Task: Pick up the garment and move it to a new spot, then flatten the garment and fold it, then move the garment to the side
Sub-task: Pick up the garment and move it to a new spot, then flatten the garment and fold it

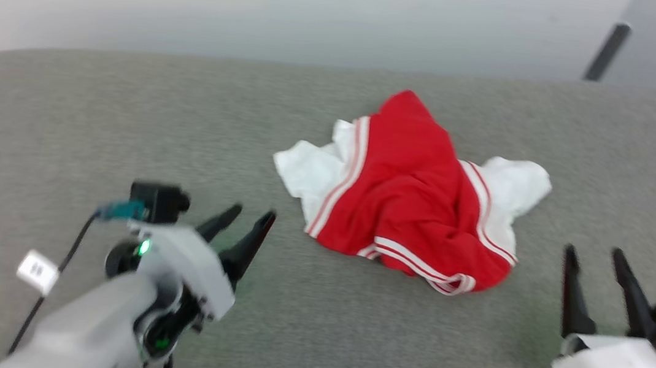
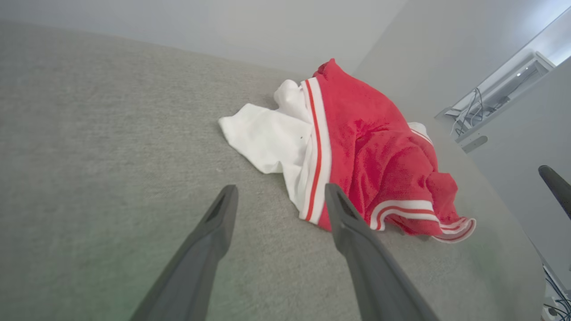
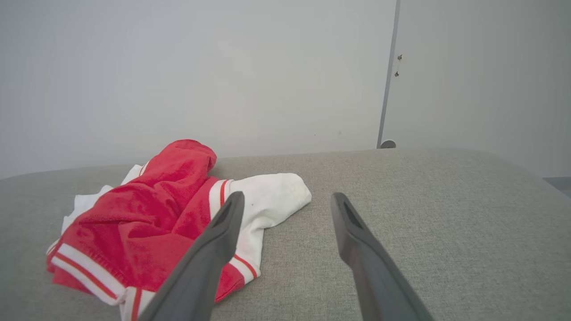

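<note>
Crumpled red knit jersey T-shirt with white sleeves and striped trim (image 1: pixel 413 194) is heaped mid-tabletop, soft with bunched layers. Left gripper (image 1: pixel 252 212) is at its 8 o'clock, right gripper (image 1: pixel 595 251) at its 4 o'clock; both jaws wide, empty. Risk: you pinch several layers and it lifts as a wad. The coarse grey fabric tabletop (image 1: pixel 125 124) may also drag it.

A grey, fabric-covered surface (image 1: pixel 94 120) with rounded corners is carrying one crumpled garment (image 1: pixel 413 194), red with white sleeves and striped trim, lying bunched near its middle.
</note>
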Controlling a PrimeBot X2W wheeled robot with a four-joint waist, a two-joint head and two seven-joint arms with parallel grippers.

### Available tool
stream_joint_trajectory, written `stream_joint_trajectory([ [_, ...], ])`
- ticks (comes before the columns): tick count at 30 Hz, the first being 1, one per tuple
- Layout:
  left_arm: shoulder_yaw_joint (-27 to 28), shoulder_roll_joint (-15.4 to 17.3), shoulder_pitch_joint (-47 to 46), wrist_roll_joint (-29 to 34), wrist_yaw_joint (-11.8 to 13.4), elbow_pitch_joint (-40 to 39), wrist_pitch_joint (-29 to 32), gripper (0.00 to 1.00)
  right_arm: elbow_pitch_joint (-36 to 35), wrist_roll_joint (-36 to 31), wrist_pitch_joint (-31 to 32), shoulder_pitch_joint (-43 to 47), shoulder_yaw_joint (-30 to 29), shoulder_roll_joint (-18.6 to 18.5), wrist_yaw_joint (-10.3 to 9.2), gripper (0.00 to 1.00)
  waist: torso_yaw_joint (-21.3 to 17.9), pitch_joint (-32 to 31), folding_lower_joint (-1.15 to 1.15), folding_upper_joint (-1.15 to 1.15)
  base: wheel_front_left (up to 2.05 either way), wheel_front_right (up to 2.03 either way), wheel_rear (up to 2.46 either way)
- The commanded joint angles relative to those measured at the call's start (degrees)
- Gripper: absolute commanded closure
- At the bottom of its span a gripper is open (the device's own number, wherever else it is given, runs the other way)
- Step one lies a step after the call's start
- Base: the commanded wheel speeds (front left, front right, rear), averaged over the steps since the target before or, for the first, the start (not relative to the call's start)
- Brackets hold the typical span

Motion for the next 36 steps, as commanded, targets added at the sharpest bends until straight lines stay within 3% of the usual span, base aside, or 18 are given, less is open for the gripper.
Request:
stream_joint_trajectory([
  [1, 1.1, 0.2, 2.1, 0.0, 0.1, -0.3, -0.4, 0.00, 0.1, 0.4, 0.0, 1.4, -0.9, -0.5, 0.03, 0.00, 4.3, -3.1, 0.00, 0.00, 0.00, 0.00, 0.00],
  [6, 12.5, 1.3, 10.5, 6.7, 0.5, -1.2, -0.5, 0.00, -0.7, 1.3, 0.4, 4.5, -3.1, -1.4, 0.03, 0.00, 6.8, -4.0, 0.00, 0.00, 0.00, 0.00, 0.00],
  [12, 30.2, 0.8, 23.1, 16.7, 1.9, -6.7, -0.6, 0.00, -2.6, 2.6, 1.6, 7.9, -4.6, -1.5, 0.03, 0.00, 7.5, -5.1, 0.00, 0.00, 0.00, 0.00, 0.00],
  [18, 40.4, -0.7, 33.0, 31.2, 3.9, -14.7, -0.6, 0.00, -4.3, 3.1, 2.9, 10.4, -5.3, -2.7, 0.03, 0.00, 7.2, -6.8, 0.00, 0.00, 0.00, 0.00, 0.00],
  [29, 50.2, -5.1, 40.8, 51.2, 5.3, -26.4, -0.6, 0.00, -9.2, 4.3, 3.3, 10.9, -5.0, -2.9, 0.03, 0.00, 5.3, -9.3, 0.00, 0.00, 0.00, 0.00, 0.00],
  [36, 53.7, -8.5, 43.5, 55.9, 4.1, -27.0, -0.6, 0.00, -9.6, 3.6, 3.6, 11.9, -4.4, -2.8, 0.03, 0.00, 4.4, -9.1, 0.00, 0.00, 0.00, 0.00, 0.00],
])
